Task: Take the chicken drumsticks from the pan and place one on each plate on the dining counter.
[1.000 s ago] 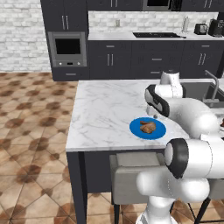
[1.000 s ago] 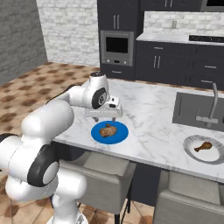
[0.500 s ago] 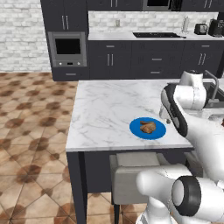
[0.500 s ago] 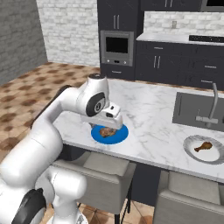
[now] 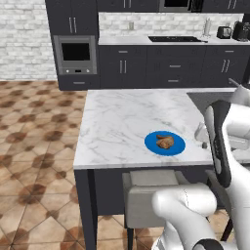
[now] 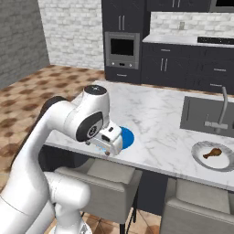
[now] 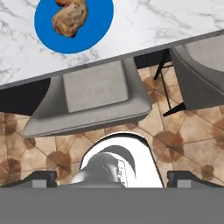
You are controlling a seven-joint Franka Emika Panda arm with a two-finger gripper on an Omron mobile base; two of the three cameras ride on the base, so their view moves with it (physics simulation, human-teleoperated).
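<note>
On the marble dining counter (image 5: pixel 122 122) you had one chicken drumstick (image 5: pixel 165 142) lying on the blue plate (image 5: pixel 176 146) near the front edge and the other drumstick (image 6: pixel 212 153) on the pale plate (image 6: pixel 201 161) beside the sink (image 6: pixel 201 116), while your gripper (image 6: pixel 108 142) hung empty, jaws wide apart, over the counter edge above a grey stool (image 7: pixel 94 96).

Plate (image 5: pixel 165 143): bright blue. Drumstick (image 5: pixel 165 141) on it: golden-brown. Second plate (image 6: pixel 215 156): pale grey-white; its drumstick (image 6: pixel 212 153): orange-tan. Counter (image 5: pixel 117 122): white marble, grey-veined, dark base. Stools (image 7: pixel 92 98): grey. Floor (image 5: pixel 34 161): brown patterned tile.
</note>
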